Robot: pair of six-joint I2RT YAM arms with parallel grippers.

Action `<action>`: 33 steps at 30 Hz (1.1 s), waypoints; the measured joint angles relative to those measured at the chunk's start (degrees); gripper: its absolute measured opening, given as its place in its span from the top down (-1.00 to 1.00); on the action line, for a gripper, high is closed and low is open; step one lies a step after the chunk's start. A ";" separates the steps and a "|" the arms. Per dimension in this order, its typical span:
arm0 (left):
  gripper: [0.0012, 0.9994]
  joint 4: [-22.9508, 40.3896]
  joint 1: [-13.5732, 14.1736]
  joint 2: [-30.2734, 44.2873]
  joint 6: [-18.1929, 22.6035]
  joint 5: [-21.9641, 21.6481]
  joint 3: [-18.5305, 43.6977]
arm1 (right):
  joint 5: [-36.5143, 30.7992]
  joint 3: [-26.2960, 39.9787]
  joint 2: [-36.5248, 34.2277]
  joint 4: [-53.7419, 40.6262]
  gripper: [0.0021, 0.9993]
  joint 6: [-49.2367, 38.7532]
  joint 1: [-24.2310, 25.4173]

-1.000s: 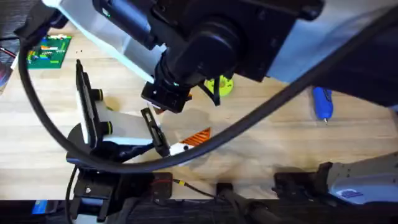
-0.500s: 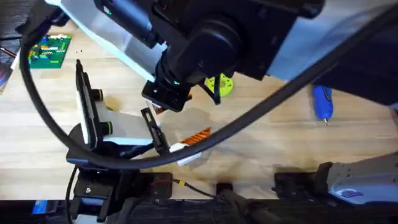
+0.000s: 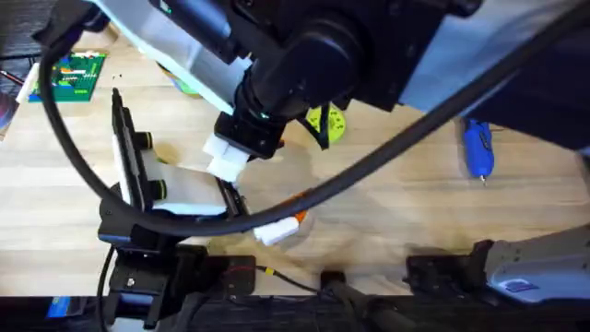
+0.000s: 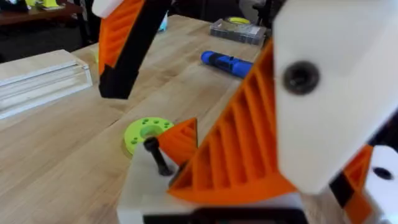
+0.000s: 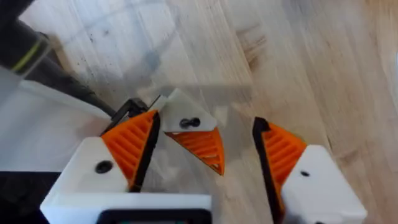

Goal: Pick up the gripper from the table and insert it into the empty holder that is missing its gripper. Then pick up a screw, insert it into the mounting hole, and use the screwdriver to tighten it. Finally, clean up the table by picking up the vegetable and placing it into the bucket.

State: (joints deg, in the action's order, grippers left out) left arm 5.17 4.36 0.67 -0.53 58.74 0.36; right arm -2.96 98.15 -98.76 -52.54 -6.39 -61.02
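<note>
The orange ribbed gripper (image 5: 200,146) sits in the white holder (image 5: 180,112) at the tip of my left gripper (image 3: 277,228). A black screw (image 4: 155,155) stands in the holder's mounting hole. My right gripper (image 5: 205,118) is open and straddles the holder, with one orange pad on each side and touching nothing. The blue screwdriver (image 3: 477,152) lies on the table at the right, clear of both arms. A green edge (image 3: 187,86) peeks out from under the right arm; I cannot tell if it is the bucket. The vegetable is out of view.
The right arm (image 3: 369,55) hangs large and dark across the upper overhead view. A yellow-green disc (image 3: 324,124) lies mid-table. A green circuit board (image 3: 72,76) is at the far left, and a clear plastic box (image 3: 129,166) is on the far side of the table.
The right wrist has shifted slightly right and up, bringing its white finger mount into the overhead view. The left tip has slid slightly toward the front edge.
</note>
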 joint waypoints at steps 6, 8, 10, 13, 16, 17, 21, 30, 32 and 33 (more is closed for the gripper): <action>-0.99 0.00 0.00 0.02 -0.09 -0.04 0.00 | -0.04 0.00 0.00 0.28 -0.89 -0.02 0.13; -0.99 0.00 0.00 0.02 -0.08 -0.04 0.00 | 0.00 0.00 0.02 0.48 -0.89 -0.01 0.43; -0.99 -0.02 0.00 0.02 0.05 0.00 0.00 | 0.22 0.00 0.03 1.08 -0.90 0.22 1.04; -0.99 -0.02 0.00 0.02 0.08 0.00 0.00 | 0.61 0.00 0.66 1.28 -0.90 0.95 2.89; -0.99 -0.02 0.00 0.02 0.08 0.00 0.00 | 0.74 0.00 2.84 1.30 -0.90 1.72 6.04; -0.99 -0.02 0.00 0.01 0.08 0.00 0.00 | 0.74 0.00 3.74 1.30 -0.90 1.87 7.10; -0.99 -0.02 0.00 0.02 0.08 0.00 0.00 | 0.74 0.00 7.30 1.30 -0.90 2.33 11.73; -0.99 -0.02 0.00 0.01 0.08 0.00 0.00 | 0.87 0.00 10.21 1.28 -0.90 5.18 23.31; -0.99 -0.02 0.00 0.00 0.08 0.00 0.00 | 0.87 0.00 10.21 1.28 -0.91 5.67 24.75; -0.99 -0.02 0.00 0.02 0.08 -0.01 0.00 | 0.87 0.00 10.21 1.28 -0.90 6.02 25.36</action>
State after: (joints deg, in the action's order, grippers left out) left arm 5.15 4.36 0.69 -0.45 58.73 0.36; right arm -2.09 98.15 -88.55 -51.27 -0.37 -35.66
